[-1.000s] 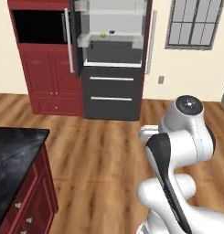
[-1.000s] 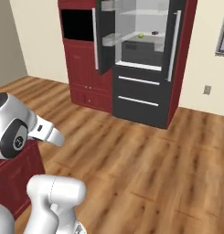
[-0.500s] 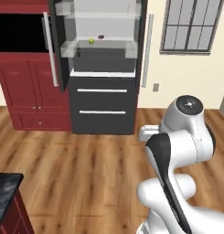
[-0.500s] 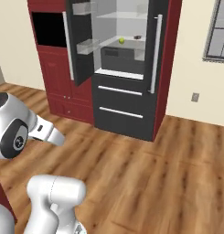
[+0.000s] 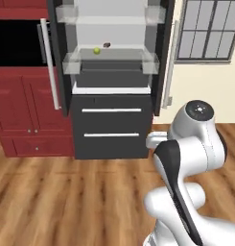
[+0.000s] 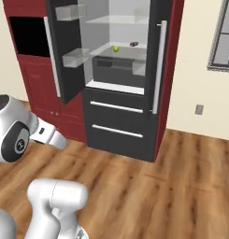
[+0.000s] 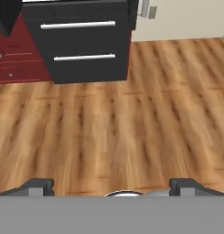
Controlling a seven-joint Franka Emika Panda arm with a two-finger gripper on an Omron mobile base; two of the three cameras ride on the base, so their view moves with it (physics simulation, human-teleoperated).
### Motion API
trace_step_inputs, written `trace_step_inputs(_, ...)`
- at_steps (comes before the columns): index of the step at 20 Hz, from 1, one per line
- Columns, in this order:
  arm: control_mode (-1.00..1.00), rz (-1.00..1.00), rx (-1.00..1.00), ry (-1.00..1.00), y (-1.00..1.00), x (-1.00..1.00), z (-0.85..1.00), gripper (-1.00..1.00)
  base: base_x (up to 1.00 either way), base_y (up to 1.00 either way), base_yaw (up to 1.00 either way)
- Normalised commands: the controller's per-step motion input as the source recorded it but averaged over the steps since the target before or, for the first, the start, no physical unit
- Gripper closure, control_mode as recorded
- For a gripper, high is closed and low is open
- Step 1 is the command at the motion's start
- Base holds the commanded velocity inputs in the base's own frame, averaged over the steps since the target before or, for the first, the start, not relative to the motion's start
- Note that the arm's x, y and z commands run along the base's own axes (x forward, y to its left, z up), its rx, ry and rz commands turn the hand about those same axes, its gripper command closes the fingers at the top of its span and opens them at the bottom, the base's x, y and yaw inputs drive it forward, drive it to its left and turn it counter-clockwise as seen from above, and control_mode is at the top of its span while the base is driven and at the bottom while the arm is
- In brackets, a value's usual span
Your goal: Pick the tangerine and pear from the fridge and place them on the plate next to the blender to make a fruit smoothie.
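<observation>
The fridge (image 5: 111, 125) (image 6: 118, 122) stands ahead with both upper doors swung open. On its glass shelf rests the pear (image 5: 96, 50) (image 6: 115, 48), a small yellow-green ball, with a small reddish-brown item (image 5: 107, 45) (image 6: 133, 44) just behind it to the right. The tangerine, the plate and the blender are out of view. My gripper (image 7: 112, 186) is open, its fingertips (image 7: 40, 185) spread wide with nothing between them. It points down at the wooden floor, well short of the fridge's lower drawers (image 7: 81, 41).
Red cabinets with a black microwave (image 5: 18, 43) (image 6: 27, 35) stand left of the fridge. A window (image 5: 205, 29) and a wall outlet (image 6: 198, 109) are to the right. The open doors (image 6: 69, 56) jut out toward me. Bare wood floor (image 7: 113, 128) lies between me and the fridge.
The base has driven toward the fridge, which is now larger and more centred in both base views. The black counter at lower left has left the picture. The arm holds its pose.
</observation>
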Motion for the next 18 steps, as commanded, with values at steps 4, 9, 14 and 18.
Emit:
trace_step_inputs(4,1.0,0.0,0.0,0.0,0.0,0.0,0.0,-1.0,1.0,0.46,-0.15)
trace_step_inputs(9,1.0,0.0,0.0,0.0,0.0,0.0,0.0,-1.0,1.0,0.36,-0.15)
trace_step_inputs(14,1.0,0.0,0.0,0.0,0.0,0.0,0.0,-1.0,1.0,0.23,-0.14)
trace_step_inputs(18,1.0,0.0,0.0,0.0,0.0,0.0,0.0,-1.0,1.0,0.08,-0.14)
